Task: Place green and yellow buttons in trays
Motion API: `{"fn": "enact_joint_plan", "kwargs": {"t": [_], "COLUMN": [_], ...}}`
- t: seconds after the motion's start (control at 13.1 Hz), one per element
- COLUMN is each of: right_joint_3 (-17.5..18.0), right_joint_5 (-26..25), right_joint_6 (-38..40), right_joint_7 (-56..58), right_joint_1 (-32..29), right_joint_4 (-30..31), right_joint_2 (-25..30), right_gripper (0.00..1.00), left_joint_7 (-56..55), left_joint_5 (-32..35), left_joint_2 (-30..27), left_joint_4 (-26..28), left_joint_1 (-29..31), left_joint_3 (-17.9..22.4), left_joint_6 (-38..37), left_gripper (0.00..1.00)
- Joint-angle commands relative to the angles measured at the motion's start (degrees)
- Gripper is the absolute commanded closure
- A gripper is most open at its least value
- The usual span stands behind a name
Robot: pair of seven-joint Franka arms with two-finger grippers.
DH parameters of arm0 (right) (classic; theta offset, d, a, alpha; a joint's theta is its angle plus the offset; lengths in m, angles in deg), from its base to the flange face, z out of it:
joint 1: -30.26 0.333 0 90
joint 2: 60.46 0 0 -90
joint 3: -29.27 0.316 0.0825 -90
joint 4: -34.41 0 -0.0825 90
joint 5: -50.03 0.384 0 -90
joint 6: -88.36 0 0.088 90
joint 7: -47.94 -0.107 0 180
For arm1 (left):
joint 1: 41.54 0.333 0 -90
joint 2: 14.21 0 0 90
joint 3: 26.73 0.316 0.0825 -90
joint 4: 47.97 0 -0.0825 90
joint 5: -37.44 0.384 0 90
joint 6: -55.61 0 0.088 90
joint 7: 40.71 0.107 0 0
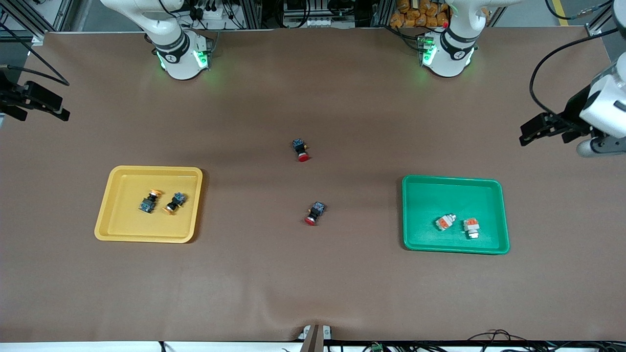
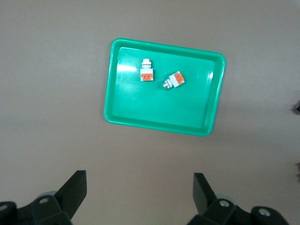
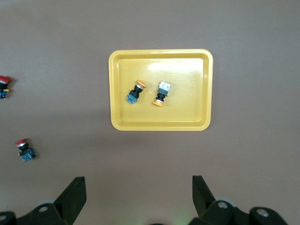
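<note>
Two dark buttons with yellow-orange caps (image 1: pixel 149 201) (image 1: pixel 174 202) lie in the yellow tray (image 1: pixel 117 230) toward the right arm's end. Two light grey buttons with orange blocks (image 1: pixel 444 222) (image 1: pixel 471 228) lie in the green tray (image 1: pixel 452 180) toward the left arm's end. My left gripper (image 1: pixel 530 132) is open and empty, high at the table's edge past the green tray (image 2: pixel 159 112). My right gripper (image 1: pixel 61 107) is open and empty, high at the table's edge past the yellow tray (image 3: pixel 187 112). Both arms are moving.
Two dark-bodied buttons with red caps lie on the brown mat midway between the trays, one (image 1: pixel 301 149) farther from the front camera than the other (image 1: pixel 314 213). Both show in the right wrist view (image 3: pixel 3 86) (image 3: pixel 24 150).
</note>
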Motion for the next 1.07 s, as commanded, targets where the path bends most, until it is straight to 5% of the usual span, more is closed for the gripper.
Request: {"fn": "enact_joint_plan", "kwargs": {"t": [0.0, 0.99], "right_joint_3": [0.9, 1.6], "right_joint_5": [-1.2, -3.7], "right_joint_6": [0.3, 0.9], "right_joint_7": [1.6, 2.3], "right_joint_1": [-1.2, -0.7], "right_joint_4": [1.8, 1.3], "right_joint_2": [1.5, 1.4], "right_gripper": [0.0, 0.0], "left_joint_7": [0.6, 0.5], "left_joint_5": [-0.5, 1.5], "left_joint_2": [-3.9, -7.7], "left_joint_4": [3.6, 4.1], "left_joint_1": [-0.7, -2.5], "left_joint_3": [0.6, 0.6], "left_joint_6": [0.3, -3.8], "left_gripper": [0.0, 0.0]}}
